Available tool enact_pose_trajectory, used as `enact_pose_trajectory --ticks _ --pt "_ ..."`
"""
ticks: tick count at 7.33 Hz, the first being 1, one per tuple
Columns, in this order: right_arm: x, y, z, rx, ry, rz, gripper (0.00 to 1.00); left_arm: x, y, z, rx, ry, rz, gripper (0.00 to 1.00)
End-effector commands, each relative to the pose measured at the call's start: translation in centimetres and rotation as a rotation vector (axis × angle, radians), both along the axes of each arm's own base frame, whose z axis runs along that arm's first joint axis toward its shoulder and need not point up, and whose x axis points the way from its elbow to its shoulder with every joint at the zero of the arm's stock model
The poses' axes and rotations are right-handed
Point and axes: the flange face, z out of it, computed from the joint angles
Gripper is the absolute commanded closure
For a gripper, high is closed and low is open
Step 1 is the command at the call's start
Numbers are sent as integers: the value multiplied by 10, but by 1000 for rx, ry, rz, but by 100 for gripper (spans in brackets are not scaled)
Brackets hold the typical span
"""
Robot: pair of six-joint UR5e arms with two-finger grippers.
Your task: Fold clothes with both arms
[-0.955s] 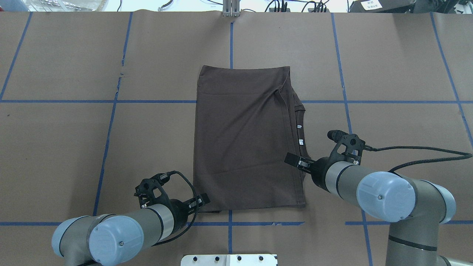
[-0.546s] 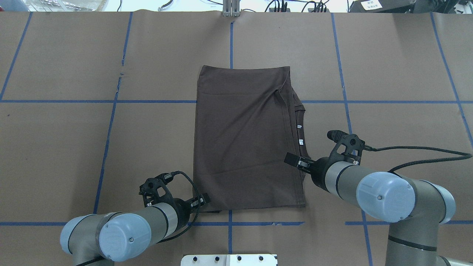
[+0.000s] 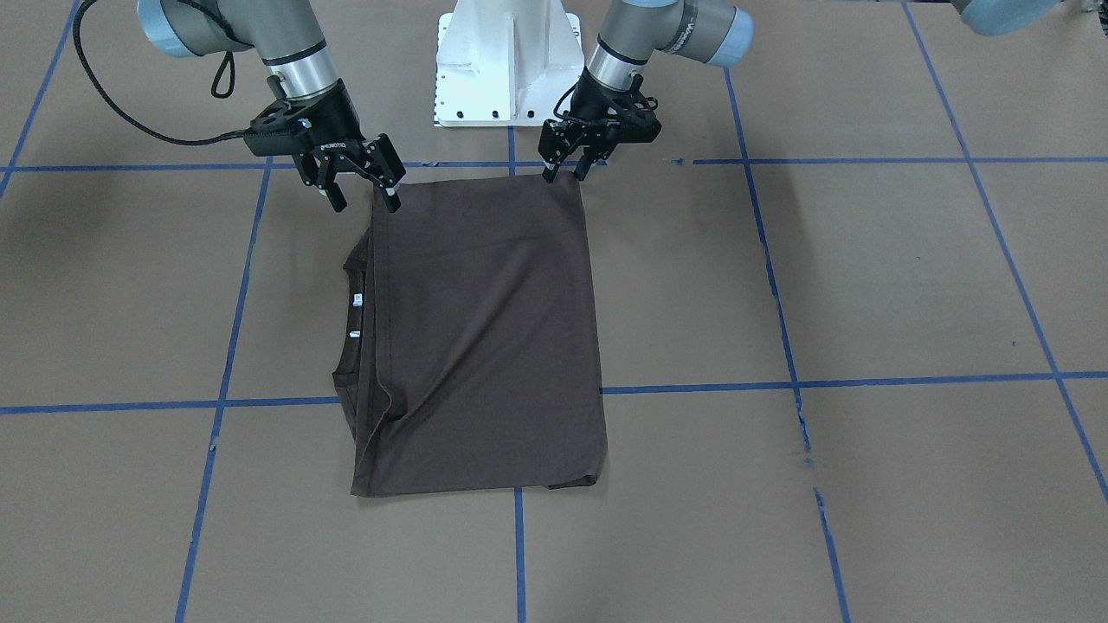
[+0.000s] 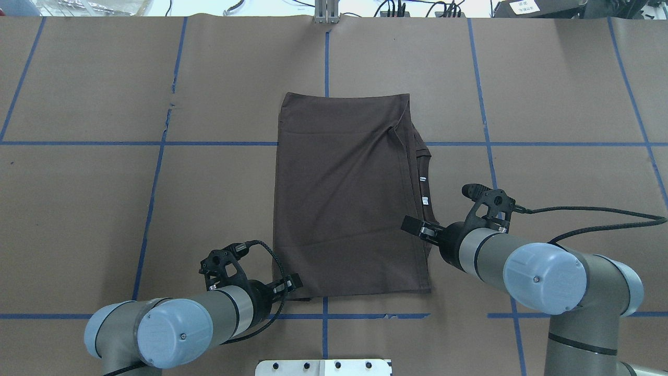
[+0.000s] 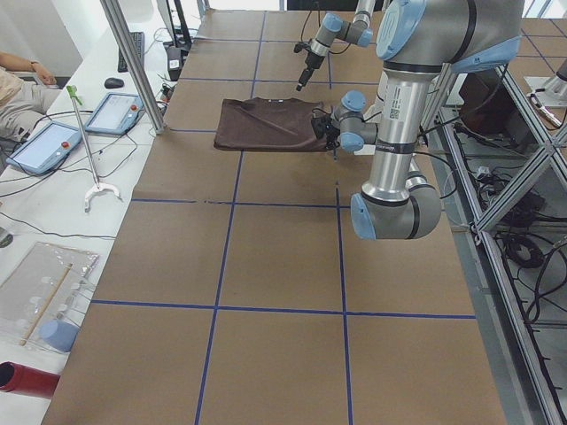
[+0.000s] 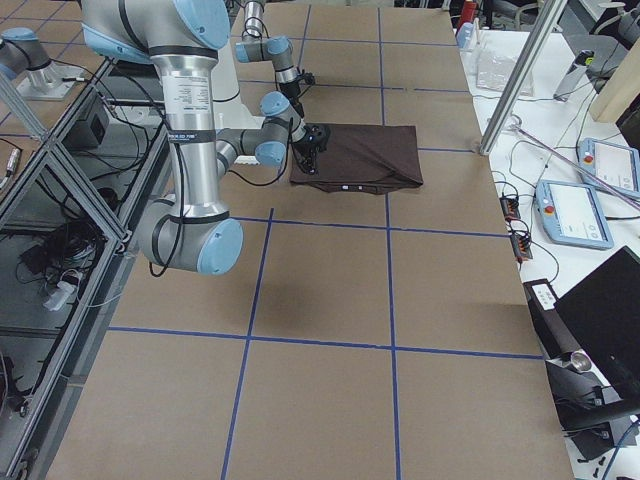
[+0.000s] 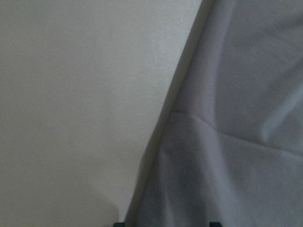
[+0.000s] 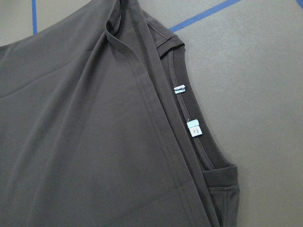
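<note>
— What did the wrist view add?
— Sharp neck tags (image 8: 194, 127). The shirt (image 4: 344, 198) lay folded on the bench (image 4: 104, 209).
— Overhead?
— The left end effector (image 3: 563, 176) spread at its 7 o'clock corner, the right end effector (image 3: 366, 204) spread at 4, both empty.

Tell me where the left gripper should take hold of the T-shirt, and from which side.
Probably best to pinch the T-shirt at the corner nearest the robot on its left, coming in low from the robot's side. The cloth lies flat and folded, so only its edges offer a pinch. The left gripper hangs open right by that corner.
</note>
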Motion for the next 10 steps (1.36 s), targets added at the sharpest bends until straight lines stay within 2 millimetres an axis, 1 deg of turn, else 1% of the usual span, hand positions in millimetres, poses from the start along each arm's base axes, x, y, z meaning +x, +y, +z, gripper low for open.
enact_pose_trajectory --ticks 1,5,6,7,9,10 --pt "0 0 1 0 1 0 0 2 1 4 -3 -9 9 33" --pt "0 0 1 0 1 0 0 10 3 13 -6 -31 17 32" --pt "-1 1 1 0 1 -2 0 11 4 12 -8 -28 19 32" --pt "-1 1 1 0 1 -2 0 10 3 10 -7 -21 18 35" --pt "-1 1 1 0 1 -2 0 7 2 8 -5 -14 13 100" --pt "-1 1 1 0 1 -2 0 7 2 8 -3 -14 11 100"
